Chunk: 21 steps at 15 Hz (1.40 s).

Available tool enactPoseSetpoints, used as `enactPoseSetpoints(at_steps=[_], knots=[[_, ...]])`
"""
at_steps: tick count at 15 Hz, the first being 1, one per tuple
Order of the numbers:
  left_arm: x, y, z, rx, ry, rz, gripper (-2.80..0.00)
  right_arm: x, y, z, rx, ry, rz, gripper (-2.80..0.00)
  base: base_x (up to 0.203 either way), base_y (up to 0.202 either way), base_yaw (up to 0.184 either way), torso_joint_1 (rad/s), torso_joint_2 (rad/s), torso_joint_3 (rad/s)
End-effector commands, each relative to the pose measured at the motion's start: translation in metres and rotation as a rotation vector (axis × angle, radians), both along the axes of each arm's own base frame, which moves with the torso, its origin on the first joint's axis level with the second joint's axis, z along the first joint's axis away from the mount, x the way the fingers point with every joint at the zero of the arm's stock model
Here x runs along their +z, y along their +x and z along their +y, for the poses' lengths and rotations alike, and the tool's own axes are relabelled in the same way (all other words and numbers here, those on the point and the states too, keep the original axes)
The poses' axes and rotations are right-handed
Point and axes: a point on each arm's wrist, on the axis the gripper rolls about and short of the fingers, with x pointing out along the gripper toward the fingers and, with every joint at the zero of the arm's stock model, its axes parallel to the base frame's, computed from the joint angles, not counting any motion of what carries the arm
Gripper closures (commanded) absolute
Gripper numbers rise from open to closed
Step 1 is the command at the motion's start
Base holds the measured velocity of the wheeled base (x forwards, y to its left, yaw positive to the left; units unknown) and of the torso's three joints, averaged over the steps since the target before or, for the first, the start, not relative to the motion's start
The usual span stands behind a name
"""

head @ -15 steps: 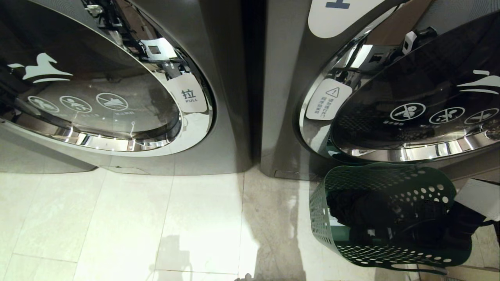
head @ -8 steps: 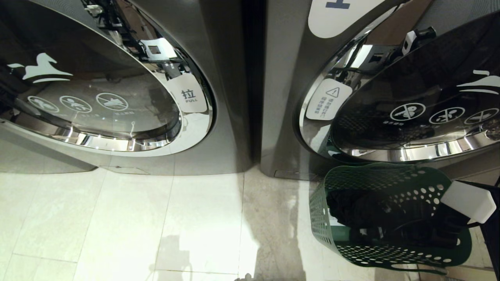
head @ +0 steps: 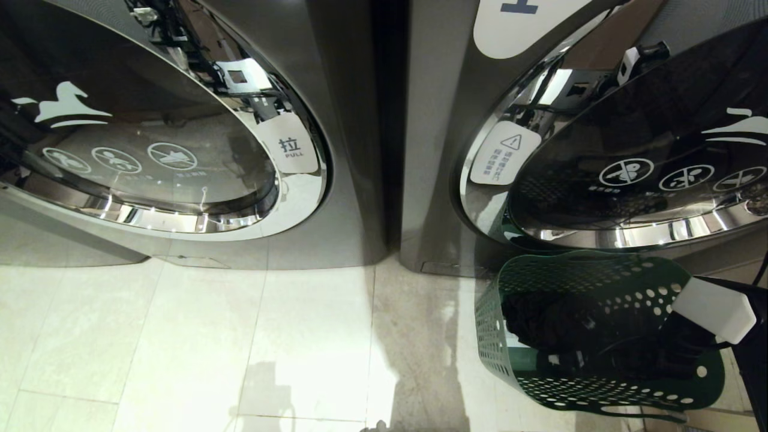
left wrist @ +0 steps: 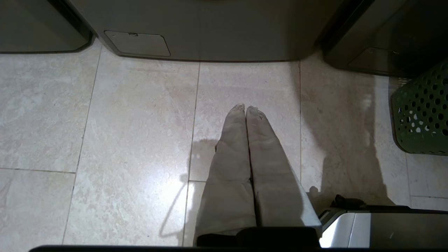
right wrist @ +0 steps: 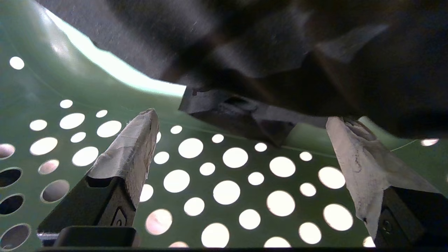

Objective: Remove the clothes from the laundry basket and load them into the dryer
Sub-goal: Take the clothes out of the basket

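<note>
At four o'clock in our head view, below the dryer (head: 630, 150), our laundry basket (head: 504, 336) holds dark clothes (head: 558, 324). Inside it our right gripper (right wrist: 241, 119) gapes wide; our left gripper (left wrist: 245, 108) stays pinched together over floor.

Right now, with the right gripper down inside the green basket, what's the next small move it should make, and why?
Probably ease the right gripper a little further into the dark clothes and then close. Its fingers stand wide open inside the green basket, with a fold of cloth hanging just past the tips and nothing held yet.
</note>
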Motion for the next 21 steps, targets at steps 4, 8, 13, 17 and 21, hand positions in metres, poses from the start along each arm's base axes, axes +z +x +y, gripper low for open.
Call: enactPoseSetpoints(at_steps=[4, 8, 13, 17, 21], knots=[[0.0, 0.0, 0.0, 0.0, -0.001, 0.001, 0.0, 0.005, 0.007, -0.005, -0.014, -0.028, -0.048, -2.8, 0.0, 0.0, 0.0, 0.0, 0.0, 0.0], [0.0, 0.0, 0.0, 0.001, -0.001, 0.001, 0.0, 0.018, 0.026, -0.02, -0.08, -0.134, -0.163, -2.8, 0.0, 0.0, 0.0, 0.0, 0.0, 0.0], [0.0, 0.0, 0.0, 0.0, -0.001, 0.001, 0.0, 0.019, 0.041, -0.028, -0.074, -0.172, -0.219, -2.8, 0.0, 0.0, 0.0, 0.0, 0.0, 0.0], [0.0, 0.0, 0.0, 0.001, -0.001, 0.001, 0.0, 0.012, 0.051, -0.031, -0.074, -0.175, -0.244, -2.8, 0.0, 0.0, 0.0, 0.0, 0.0, 0.0], [0.0, 0.0, 0.0, -0.001, -0.001, 0.001, 0.0, -0.003, 0.056, -0.031, -0.069, -0.175, -0.245, -2.8, 0.0, 0.0, 0.0, 0.0, 0.0, 0.0]])
